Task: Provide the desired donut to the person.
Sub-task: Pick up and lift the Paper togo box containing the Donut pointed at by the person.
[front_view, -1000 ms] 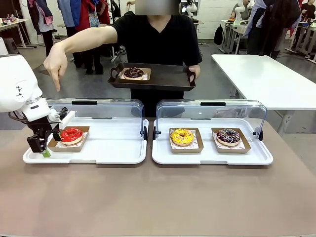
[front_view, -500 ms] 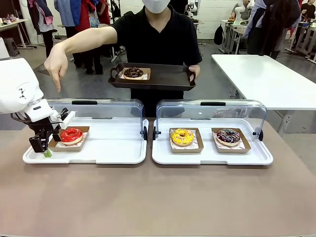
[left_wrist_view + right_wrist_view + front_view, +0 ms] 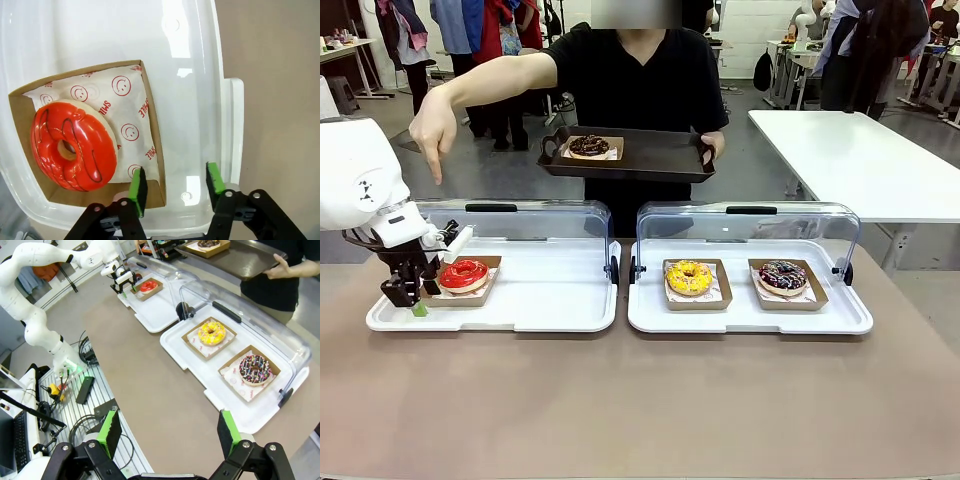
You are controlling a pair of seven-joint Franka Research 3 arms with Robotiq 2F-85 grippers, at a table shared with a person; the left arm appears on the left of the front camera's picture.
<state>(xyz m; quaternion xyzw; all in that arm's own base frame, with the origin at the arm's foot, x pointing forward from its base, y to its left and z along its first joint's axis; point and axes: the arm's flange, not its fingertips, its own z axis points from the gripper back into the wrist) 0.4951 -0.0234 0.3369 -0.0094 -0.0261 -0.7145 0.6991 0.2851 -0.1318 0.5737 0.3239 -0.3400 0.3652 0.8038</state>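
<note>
While the person (image 3: 635, 75) points down at the red donut (image 3: 465, 272), the left gripper (image 3: 417, 300) sits by its cardboard box (image 3: 488, 290). On the left wrist, its fingers (image 3: 137, 185) are spread apart across the box's edge. On the right wrist, the right gripper (image 3: 167, 432) hangs spread, holding nothing.

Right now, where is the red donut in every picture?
Front view: red donut at far left, beside the left gripper.
Left wrist view: red donut at lower left.
Right wrist view: red donut, tiny, top, just left of middle.
Shared landmark: its brown cardboard tray.
</note>
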